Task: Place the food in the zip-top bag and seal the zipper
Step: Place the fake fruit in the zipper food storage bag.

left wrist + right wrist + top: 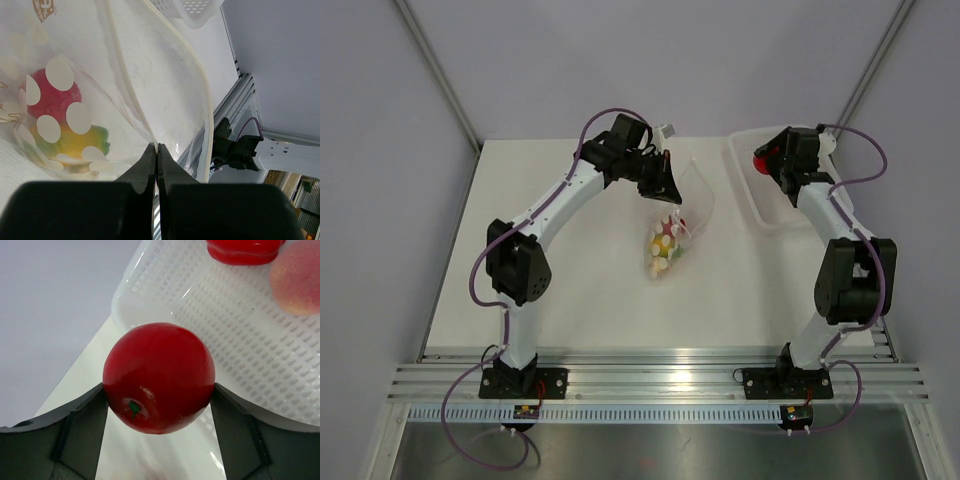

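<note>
The clear dotted zip-top bag (678,222) hangs in mid-table with its mouth held up. My left gripper (658,178) is shut on the bag's mouth edge by the zipper strip (131,95); the jaws (157,150) pinch the film. Inside the bag lie a red fruit (55,92) and a yellow-green one (82,142). My right gripper (767,160) is shut on a glossy red ball fruit (159,377) and holds it above the white tray's near-left rim (125,315).
The white perforated tray (760,205) stands at the back right. It holds another red piece (242,250) and a peach-coloured fruit (296,277). Grey walls close the back and sides. An aluminium rail runs along the near edge.
</note>
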Robot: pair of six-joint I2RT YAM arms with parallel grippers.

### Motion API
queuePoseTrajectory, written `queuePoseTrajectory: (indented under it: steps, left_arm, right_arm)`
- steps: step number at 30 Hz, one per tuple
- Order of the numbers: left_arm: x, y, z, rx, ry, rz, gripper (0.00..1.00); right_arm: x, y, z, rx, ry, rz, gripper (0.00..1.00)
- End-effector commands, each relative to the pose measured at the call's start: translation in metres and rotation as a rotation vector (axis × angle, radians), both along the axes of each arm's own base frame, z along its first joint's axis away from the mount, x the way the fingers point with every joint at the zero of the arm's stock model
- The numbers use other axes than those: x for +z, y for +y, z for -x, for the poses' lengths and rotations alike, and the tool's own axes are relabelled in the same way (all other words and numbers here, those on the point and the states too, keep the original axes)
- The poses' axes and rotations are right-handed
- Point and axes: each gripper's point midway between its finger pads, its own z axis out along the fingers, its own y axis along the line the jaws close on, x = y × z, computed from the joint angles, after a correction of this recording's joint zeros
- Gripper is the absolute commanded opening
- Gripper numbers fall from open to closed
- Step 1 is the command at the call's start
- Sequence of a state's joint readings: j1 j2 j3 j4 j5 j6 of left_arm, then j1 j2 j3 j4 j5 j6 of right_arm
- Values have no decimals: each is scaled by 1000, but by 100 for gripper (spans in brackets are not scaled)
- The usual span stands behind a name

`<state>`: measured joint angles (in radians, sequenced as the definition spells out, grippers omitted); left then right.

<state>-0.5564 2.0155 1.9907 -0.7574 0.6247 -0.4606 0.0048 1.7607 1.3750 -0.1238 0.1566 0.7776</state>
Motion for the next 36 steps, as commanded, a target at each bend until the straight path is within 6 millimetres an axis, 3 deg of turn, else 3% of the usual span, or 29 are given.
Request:
queuePoseTrajectory:
  steps: [1, 5, 11, 16, 23, 31, 36]
  left_arm:
    - [8, -4, -13, 16, -38, 26, 0]
    - [2, -3, -14, 25, -31, 16, 0]
    - [1, -4, -15, 33, -26, 20, 0]
    - [6, -4, -13, 32, -28, 29, 0]
    - [10, 1, -8, 29, -41, 23, 0]
    - [20, 5, -2, 34, -58, 31, 0]
    - [25, 7, 1, 35, -68, 34, 0]
  right_arm:
    - [42, 9, 25, 77, -82, 28, 68]
    - [61, 23, 55, 176, -93, 36, 67]
    - [106, 62, 101, 368, -155, 37, 67]
    - [110, 120, 128, 522, -137, 61, 67]
    - [100, 172, 145, 652, -107, 55, 67]
    - [70, 198, 148, 718, -21, 99, 71]
    - [59, 195, 150, 706, 28, 135, 95]
